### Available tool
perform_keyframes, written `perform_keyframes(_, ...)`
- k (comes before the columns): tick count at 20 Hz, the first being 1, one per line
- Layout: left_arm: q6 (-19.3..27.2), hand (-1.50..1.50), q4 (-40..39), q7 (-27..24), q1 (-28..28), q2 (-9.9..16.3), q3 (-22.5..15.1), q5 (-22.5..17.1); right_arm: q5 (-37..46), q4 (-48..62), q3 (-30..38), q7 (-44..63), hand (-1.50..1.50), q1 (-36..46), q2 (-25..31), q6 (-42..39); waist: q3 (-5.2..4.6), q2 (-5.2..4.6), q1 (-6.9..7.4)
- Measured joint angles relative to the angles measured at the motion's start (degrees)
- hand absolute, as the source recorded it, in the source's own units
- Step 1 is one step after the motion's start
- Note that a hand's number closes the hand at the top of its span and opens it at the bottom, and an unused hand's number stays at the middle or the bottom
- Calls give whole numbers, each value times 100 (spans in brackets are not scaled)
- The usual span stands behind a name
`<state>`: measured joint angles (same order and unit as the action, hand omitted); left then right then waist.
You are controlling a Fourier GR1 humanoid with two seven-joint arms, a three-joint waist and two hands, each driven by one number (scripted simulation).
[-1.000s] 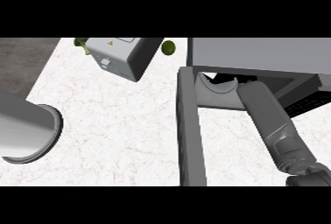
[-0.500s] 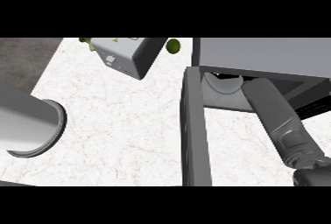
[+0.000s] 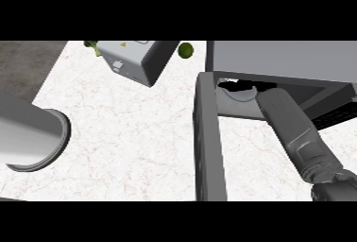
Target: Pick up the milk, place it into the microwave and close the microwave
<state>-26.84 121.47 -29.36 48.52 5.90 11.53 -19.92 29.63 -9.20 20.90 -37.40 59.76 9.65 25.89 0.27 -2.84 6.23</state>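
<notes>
On the white counter (image 3: 132, 137), the milk (image 3: 132, 59) lies tilted.

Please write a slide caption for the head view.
Right forearm reaches into the open microwave; its door stands open, a grey carton beside it.

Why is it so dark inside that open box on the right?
Head view: the microwave has a lit grey top, but its cavity sits in shadow, so the right robot hand reaching inside shows only as a black shape. The open door looks stretched by the steep angle. The counter is evenly bright, without glare.
</notes>
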Motion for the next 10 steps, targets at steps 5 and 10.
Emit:
perform_keyframes(5,-69,-150,101,43,82,-112,-235,131,-218,51,193,-296,-150,-30,-12,-483,0,47,-61)
perform_keyframes(10,-18,-150,287,238,15,-227,-531,329,-443,50,367,-693,-150,-168,-37,-1036,-4,103,-199)
